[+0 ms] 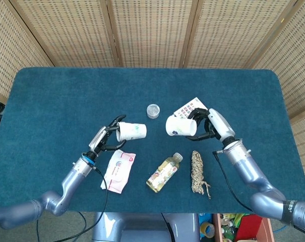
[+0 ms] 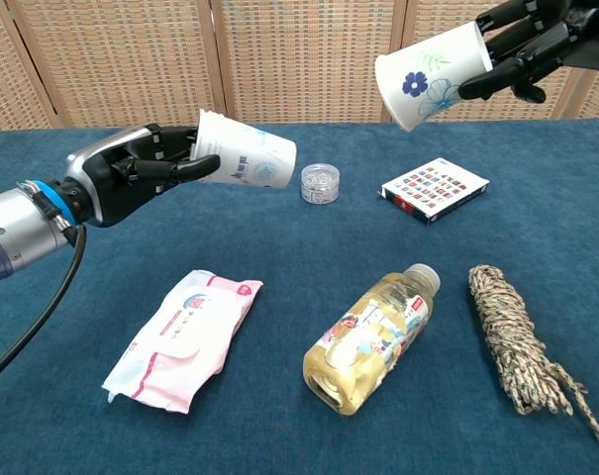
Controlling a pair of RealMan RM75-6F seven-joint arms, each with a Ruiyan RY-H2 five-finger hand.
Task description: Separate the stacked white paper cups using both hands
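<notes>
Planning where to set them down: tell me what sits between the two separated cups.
In the head view, only bare blue tablecloth shows between the left hand's cup and the right hand's cup; the small clear jar sits just behind that gap.

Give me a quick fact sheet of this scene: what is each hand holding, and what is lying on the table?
left hand: holds one white paper cup on its side
right hand: holds the flowered paper cup, tilted
cups: apart, both off the table
blue table: wipes packet, drink bottle, rope bundle, card box, small clear jar
</notes>
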